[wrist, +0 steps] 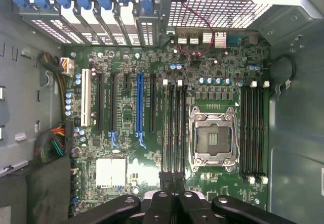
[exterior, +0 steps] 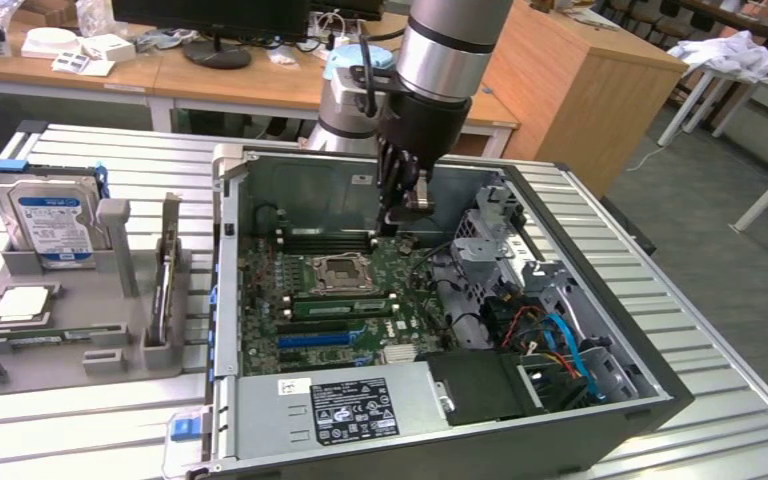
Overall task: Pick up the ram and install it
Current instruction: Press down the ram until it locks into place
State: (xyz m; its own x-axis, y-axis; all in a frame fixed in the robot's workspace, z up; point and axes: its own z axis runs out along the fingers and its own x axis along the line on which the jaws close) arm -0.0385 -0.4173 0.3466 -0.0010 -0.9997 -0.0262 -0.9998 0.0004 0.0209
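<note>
Wrist view — gripper (wrist: pixel 172 177) closed over motherboard (wrist: pixel 223 64); exterior view — upright hard drive (exterior: pixel 48 215).

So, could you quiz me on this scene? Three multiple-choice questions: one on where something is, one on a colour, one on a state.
1. Where is the pincer?
A. inside the open case, above the board
B. outside the case
C. on the floor

2. What colour is the hard drive's label?
A. red
B. yellow
C. blue

3. How is the pincer?
A. wide open
B. shut
C. gripping the hard drive

Answers:
1 A, the exterior view shows it down between the case walls.
2 C, the label on the upright drive is blue.
3 B, its fingers meet in the wrist view.
</note>
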